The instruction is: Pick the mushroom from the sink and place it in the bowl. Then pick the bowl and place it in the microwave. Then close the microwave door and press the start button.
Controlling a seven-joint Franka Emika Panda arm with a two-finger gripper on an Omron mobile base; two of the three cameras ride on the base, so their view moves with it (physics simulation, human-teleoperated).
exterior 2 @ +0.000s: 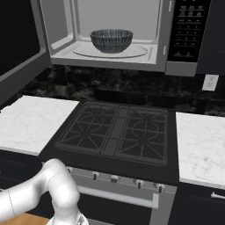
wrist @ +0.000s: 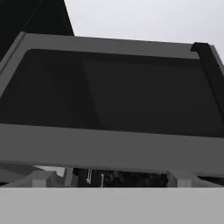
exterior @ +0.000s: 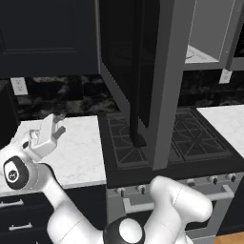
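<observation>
The microwave (exterior 2: 184, 39) hangs above the stove with its cavity exposed. Inside, on the turntable, stands the grey speckled bowl (exterior 2: 111, 40); its inside is hidden from here, and the mushroom is not visible. The microwave door (exterior: 143, 71) is swung wide open toward me, its dark vertical handle bar (exterior: 136, 95) facing the camera. My gripper (exterior: 60, 125) hovers open and empty over the left counter, left of the door and below it. In the hand view the door's dark glass (wrist: 113, 96) looms close, with the handle bar (wrist: 210, 78) at the right. The sink is out of view.
A black gas cooktop (exterior 2: 114, 132) lies under the microwave, flanked by a white marble counter on the left (exterior 2: 30, 118) and another on the right (exterior 2: 202, 140). A dark upper cabinet (exterior: 43, 33) sits left of the open door. The oven's handle (exterior 2: 118, 195) runs along the front.
</observation>
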